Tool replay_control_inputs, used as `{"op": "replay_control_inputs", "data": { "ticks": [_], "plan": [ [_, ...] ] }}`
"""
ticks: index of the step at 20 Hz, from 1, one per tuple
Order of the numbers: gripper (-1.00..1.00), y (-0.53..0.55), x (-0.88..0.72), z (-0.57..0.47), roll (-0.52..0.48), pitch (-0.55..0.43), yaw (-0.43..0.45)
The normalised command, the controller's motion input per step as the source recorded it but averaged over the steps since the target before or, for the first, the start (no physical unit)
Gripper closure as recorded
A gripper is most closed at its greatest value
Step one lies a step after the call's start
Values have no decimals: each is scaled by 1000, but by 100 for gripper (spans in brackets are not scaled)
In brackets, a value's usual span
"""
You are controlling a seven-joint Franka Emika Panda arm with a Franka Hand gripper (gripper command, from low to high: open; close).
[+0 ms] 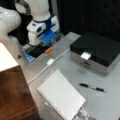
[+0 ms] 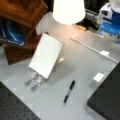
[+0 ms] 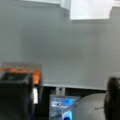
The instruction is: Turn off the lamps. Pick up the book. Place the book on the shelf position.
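Two front views give you the grey table [image 1: 75, 72] from different angles. Largest on it is the reddish-brown wooden block whose flat top is the shelf position [image 1: 12, 90], at the lower left of a front view and in the upper left of a front view [image 2: 23, 10]; nothing of the task lies on it. Next in size, you see the black-topped metal box [image 1: 97, 52] at right centre. A lit white lamp [image 2: 68, 10] glows at the top centre of a front view. Below it the book [image 2: 47, 55] stands tilted on a small stand, apart from the block; you find it at the bottom centre in a front view [image 1: 61, 96]. A white cable [image 1: 48, 63] crosses the table, and a black pen [image 1: 92, 87] lies flat near the book. Your gripper [image 1: 47, 37] hangs in the upper left, well apart from the book; whether its jaws are wide or narrow you cannot tell.
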Motion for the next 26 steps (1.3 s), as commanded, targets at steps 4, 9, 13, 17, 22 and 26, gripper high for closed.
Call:
{"op": "replay_control_inputs", "data": {
  "ticks": [4,9,13,17,22,26],
  "plan": [
    [100,-30,-184,-81,95,-80,-100],
    [100,-32,-197,-78,90,-77,-94],
    [100,-46,-204,-106,81,-84,-91],
    [100,-83,-223,-194,70,-108,-91],
    [100,-118,-261,-349,53,-140,-92],
    [100,-148,-325,-511,39,-193,-100]
  ]
}}
